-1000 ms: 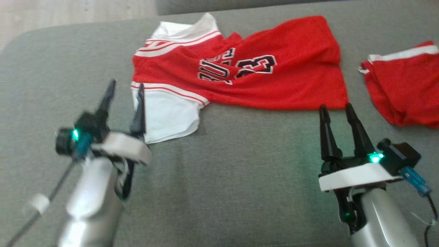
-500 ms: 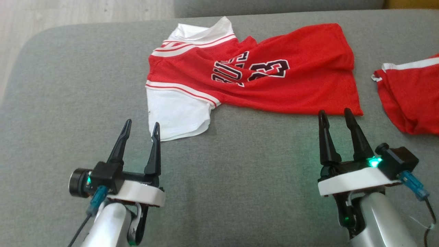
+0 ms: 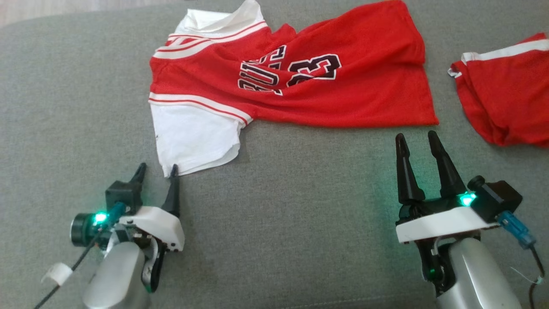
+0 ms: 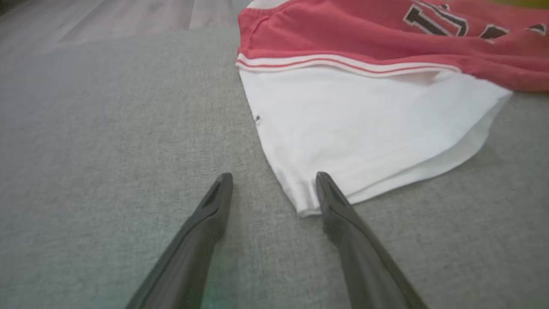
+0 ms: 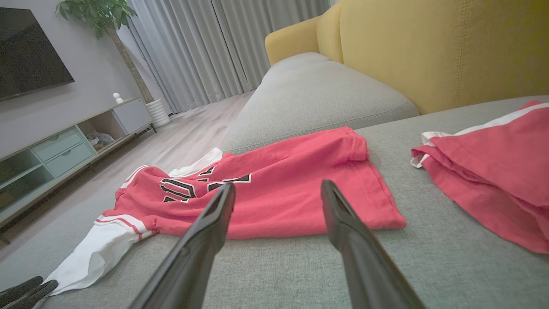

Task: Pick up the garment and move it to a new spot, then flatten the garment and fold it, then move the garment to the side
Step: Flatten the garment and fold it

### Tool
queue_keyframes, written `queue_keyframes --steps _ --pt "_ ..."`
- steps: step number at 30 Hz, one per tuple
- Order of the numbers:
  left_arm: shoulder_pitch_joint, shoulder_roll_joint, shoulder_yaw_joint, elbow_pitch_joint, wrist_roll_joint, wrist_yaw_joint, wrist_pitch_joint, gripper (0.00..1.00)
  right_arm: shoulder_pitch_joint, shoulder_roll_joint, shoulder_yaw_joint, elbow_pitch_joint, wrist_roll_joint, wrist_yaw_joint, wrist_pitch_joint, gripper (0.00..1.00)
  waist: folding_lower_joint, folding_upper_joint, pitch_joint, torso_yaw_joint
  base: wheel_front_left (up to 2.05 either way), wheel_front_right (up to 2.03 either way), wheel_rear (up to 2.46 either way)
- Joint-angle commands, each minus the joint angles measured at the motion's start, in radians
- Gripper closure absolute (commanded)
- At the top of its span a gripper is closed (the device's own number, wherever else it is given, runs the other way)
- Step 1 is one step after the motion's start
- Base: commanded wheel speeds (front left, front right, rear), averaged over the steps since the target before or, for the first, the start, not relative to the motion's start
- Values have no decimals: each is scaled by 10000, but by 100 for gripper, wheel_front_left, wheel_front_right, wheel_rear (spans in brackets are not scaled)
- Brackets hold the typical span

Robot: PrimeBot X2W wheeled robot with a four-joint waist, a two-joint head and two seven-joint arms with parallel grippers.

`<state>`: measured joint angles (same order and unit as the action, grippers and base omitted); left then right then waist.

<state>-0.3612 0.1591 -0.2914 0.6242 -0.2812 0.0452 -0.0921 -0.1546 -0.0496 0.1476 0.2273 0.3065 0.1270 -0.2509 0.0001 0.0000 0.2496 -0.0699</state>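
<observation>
A red jersey with white sleeves and dark lettering lies spread, a bit wrinkled, on the grey sofa seat; it also appears as the jersey in the right wrist view. My left gripper is open, low over the cushion, its right fingertip touching the corner of the white sleeve, whose hem corner lies between the fingers of the left gripper. My right gripper is open and empty, just short of the jersey's red bottom corner, as the right gripper view confirms.
A second red garment with a white stripe lies at the right on the same seat. A yellow sofa back rises behind. Beyond the cushion's left edge are wooden floor, a TV cabinet and curtains.
The head camera has shifted, so the whole picture moved. My left gripper has dropped toward the cushion and come up to the white sleeve's corner. The right gripper holds the same pose.
</observation>
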Motion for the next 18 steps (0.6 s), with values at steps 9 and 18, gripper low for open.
queue_keyframes --steps 9,18 --pt "-832 275 245 1064 -166 -163 22 0 -376 -7 264 -343 16 37 -98 0 -1 0 256 -193 0 0 0" --pt "-976 159 77 1416 -290 -457 -386 100 -364 -7 176 -207 1 37 -105 0 -1 0 -24 -146 0 0 0"
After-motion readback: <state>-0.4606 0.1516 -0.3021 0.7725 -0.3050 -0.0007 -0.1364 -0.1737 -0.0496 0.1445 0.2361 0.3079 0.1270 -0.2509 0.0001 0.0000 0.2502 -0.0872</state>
